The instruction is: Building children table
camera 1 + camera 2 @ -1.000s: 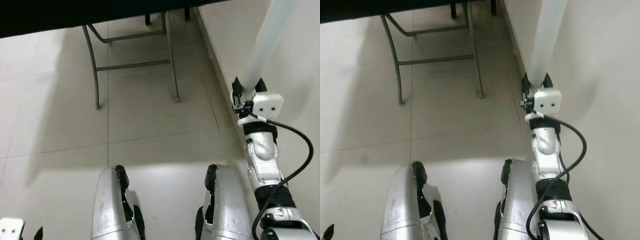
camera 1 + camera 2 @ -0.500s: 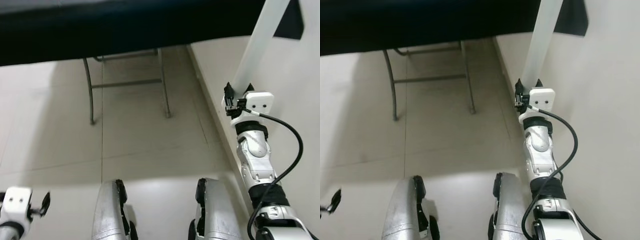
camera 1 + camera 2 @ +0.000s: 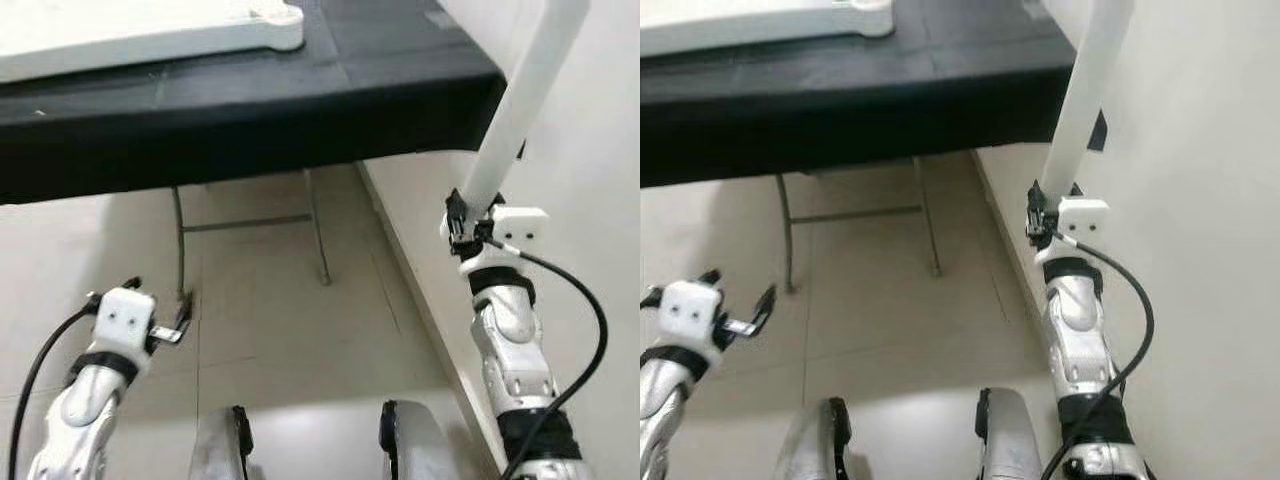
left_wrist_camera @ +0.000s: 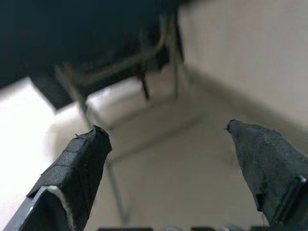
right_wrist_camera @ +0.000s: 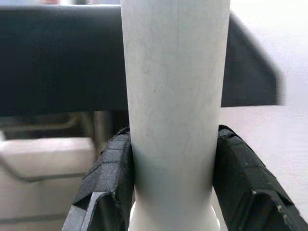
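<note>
A white cylindrical table leg [image 3: 525, 95] stands up and slightly tilted at the right, beside the black table's corner. My right gripper [image 3: 470, 208] is shut on its lower end; both black fingers [image 5: 108, 173] press against the leg [image 5: 174, 110]. A white flat tabletop panel [image 3: 150, 30] lies on the black-covered table [image 3: 300, 90]. My left gripper [image 3: 160, 312] is raised at the lower left over the floor, open, with nothing between its fingertips [image 4: 84, 159].
The black table stands on grey metal legs [image 3: 315, 225] over a pale tiled floor [image 3: 270, 330]. A white wall [image 3: 590, 150] runs close along the right. My two silver legs [image 3: 400, 455] show at the bottom.
The view has tilted up, bringing the tabletop and white panel into sight. My left arm has risen into view at the lower left. The right gripper keeps hold of the leg.
</note>
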### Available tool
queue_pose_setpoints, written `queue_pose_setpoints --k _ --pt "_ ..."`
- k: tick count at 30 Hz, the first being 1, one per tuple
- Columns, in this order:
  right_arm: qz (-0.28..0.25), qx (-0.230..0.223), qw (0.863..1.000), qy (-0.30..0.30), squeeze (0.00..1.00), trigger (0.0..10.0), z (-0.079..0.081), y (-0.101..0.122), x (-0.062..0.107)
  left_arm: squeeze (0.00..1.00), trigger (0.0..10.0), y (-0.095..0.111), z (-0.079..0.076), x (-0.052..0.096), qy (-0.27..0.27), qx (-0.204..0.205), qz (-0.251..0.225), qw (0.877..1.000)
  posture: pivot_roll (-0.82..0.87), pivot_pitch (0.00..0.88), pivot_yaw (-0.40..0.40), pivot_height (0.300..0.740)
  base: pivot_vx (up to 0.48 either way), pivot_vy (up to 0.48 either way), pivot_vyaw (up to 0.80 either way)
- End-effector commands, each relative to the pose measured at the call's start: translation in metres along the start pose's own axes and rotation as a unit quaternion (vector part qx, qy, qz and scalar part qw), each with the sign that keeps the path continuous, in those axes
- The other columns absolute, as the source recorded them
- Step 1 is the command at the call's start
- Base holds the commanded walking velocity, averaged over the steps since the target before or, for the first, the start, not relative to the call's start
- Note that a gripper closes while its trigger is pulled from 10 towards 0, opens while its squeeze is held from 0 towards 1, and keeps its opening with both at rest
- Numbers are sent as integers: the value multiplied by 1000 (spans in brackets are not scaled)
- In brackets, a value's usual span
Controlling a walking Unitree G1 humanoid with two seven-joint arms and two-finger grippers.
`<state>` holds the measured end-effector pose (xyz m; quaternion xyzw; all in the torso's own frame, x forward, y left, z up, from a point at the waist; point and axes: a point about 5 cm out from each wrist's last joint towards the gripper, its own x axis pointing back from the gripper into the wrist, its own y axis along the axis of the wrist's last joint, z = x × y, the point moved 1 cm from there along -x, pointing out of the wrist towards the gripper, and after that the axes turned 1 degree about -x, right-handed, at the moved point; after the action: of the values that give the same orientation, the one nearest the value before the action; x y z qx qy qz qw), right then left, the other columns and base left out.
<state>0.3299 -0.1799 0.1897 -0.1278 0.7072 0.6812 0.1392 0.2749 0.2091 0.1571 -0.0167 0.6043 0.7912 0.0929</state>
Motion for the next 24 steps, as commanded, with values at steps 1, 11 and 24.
queue_pose_setpoints --k 1,11,24 --pt "14 -6 1000 14 0 10000 8 -2 5 0 10000 3 -9 0 -8 5 3 1000 64 83 -5 619 0 0 0" --pt "67 -53 995 50 0 10000 35 -16 23 0 10000 6 -43 2 -67 23 0 998 55 42 -4 642 0 0 0" --pt "55 -158 980 111 0 10000 64 -2 24 0 10000 7 -79 -3 -156 80 5 984 48 27 -6 671 0 0 0"
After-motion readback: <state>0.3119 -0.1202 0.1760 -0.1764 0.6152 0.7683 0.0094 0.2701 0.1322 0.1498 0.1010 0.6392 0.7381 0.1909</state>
